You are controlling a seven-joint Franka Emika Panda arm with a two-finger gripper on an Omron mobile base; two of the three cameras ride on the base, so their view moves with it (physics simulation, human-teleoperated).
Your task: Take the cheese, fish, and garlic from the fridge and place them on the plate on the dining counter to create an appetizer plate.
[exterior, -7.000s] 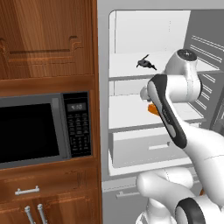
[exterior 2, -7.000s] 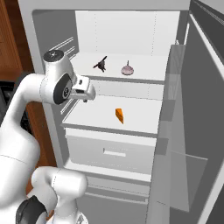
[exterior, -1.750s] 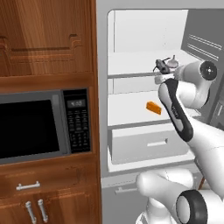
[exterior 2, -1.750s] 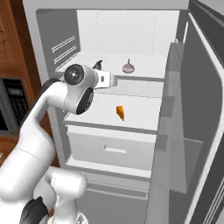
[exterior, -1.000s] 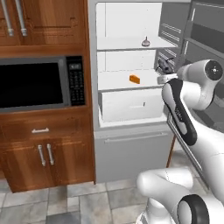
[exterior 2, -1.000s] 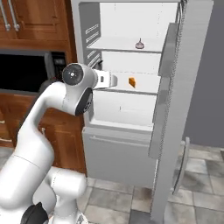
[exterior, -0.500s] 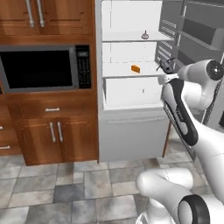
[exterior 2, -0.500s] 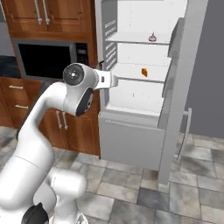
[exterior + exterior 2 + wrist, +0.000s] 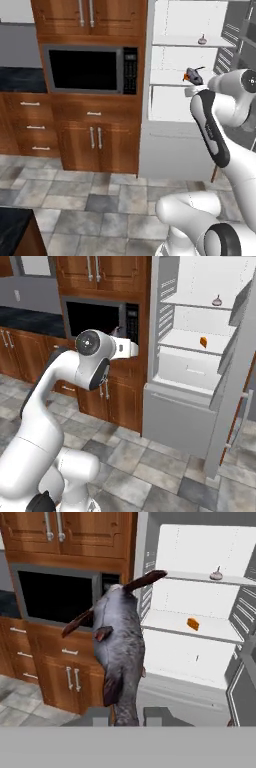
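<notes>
Fish upright between pincer fingertips.

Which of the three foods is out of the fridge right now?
The fish: it hangs in the gripper, clear of the fridge. The cheese sits on the middle shelf and the garlic on the shelf above it.

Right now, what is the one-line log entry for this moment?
stage: carrying | end effector: shut on fish | cheese: middle fridge shelf | garlic: upper shelf | fridge door: open
</notes>
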